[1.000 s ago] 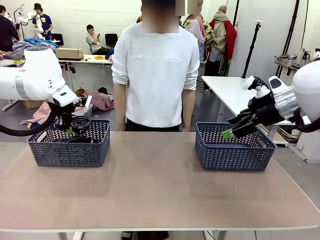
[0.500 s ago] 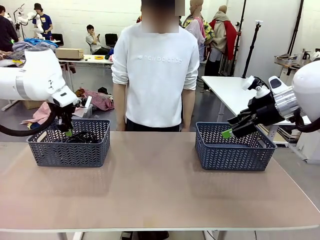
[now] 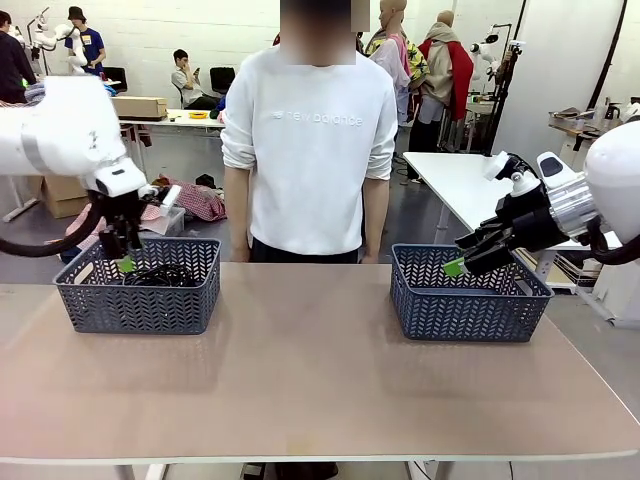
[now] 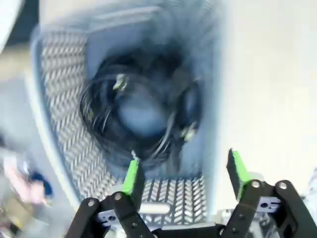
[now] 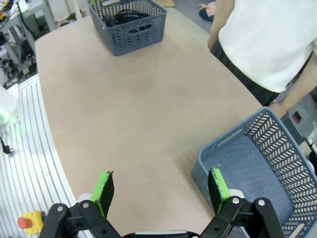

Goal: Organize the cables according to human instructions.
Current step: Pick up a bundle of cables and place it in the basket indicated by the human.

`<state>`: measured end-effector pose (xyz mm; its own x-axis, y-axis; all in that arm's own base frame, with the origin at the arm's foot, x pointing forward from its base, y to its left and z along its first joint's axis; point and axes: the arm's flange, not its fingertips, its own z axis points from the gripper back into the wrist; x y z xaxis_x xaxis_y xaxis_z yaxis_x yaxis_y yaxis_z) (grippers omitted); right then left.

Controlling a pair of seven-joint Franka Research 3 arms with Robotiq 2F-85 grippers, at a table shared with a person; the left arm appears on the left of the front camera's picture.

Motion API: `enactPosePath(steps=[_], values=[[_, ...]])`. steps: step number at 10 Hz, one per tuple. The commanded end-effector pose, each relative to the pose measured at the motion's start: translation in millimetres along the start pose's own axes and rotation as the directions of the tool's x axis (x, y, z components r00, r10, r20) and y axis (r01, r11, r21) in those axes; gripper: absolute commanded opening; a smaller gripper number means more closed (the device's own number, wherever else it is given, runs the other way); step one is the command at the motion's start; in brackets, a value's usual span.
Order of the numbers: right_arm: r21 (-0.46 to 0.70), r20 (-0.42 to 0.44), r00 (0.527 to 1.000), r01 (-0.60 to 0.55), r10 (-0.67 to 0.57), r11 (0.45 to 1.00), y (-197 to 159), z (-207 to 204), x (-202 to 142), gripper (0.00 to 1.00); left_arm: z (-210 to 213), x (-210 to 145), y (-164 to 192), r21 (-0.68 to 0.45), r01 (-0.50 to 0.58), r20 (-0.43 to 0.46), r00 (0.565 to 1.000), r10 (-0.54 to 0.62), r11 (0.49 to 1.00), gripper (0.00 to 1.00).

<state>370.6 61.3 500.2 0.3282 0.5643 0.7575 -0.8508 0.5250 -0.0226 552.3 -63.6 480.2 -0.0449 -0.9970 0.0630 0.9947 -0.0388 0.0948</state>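
Observation:
Black coiled cables point(image 3: 158, 274) lie piled in the grey left basket point(image 3: 138, 305). My left gripper point(image 3: 122, 260) hangs just above that basket's left half. In the blurred left wrist view the cables point(image 4: 143, 114) show as dark loops on the basket floor, and my left gripper point(image 4: 184, 173) stands open above them with nothing between its green pads. My right gripper point(image 3: 458, 266) hovers at the grey right basket point(image 3: 465, 305). In its own view the right gripper point(image 5: 161, 188) is open and holds nothing, and the right basket point(image 5: 280, 148) has nothing in it.
A person in a white sweatshirt point(image 3: 315, 150) stands at the far edge between the baskets, arms at the sides. The left basket point(image 5: 131, 34) shows far off in the right wrist view. Bare tabletop point(image 3: 310, 370) spreads between and in front of the baskets.
My left gripper opened and let a coiled cable drop into the left basket, then rose and shifted slightly left. The right arm has not moved.

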Motion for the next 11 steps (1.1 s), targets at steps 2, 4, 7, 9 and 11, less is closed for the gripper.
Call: enactPosePath(steps=[2,4,7,9,11], values=[[0.017,0.030,0.999,-0.014,0.014,1.000,-4,-2,-1,1.00,38,65,-22,-0.196,0.336,0.055,0.942,-0.331,0.921,1.00],[0.017,0.030,0.999,-0.014,0.014,1.000,-4,-2,-1,1.00,35,82,-38,-0.150,0.272,0.064,0.962,-0.265,0.951,1.00],[0.017,0.030,0.999,-0.014,0.014,1.000,-4,-2,-1,1.00,35,82,-38,-0.150,0.272,0.064,0.962,-0.265,0.951,1.00],[0.017,0.030,0.999,-0.014,0.014,1.000,-4,-2,-1,1.00,35,82,-38,-0.150,0.272,0.064,0.962,-0.265,0.951,1.00],[0.017,0.030,0.999,-0.014,0.014,1.000,-4,-2,-1,1.00,35,82,-38,-0.150,0.272,0.064,0.962,-0.265,0.951,1.00]])
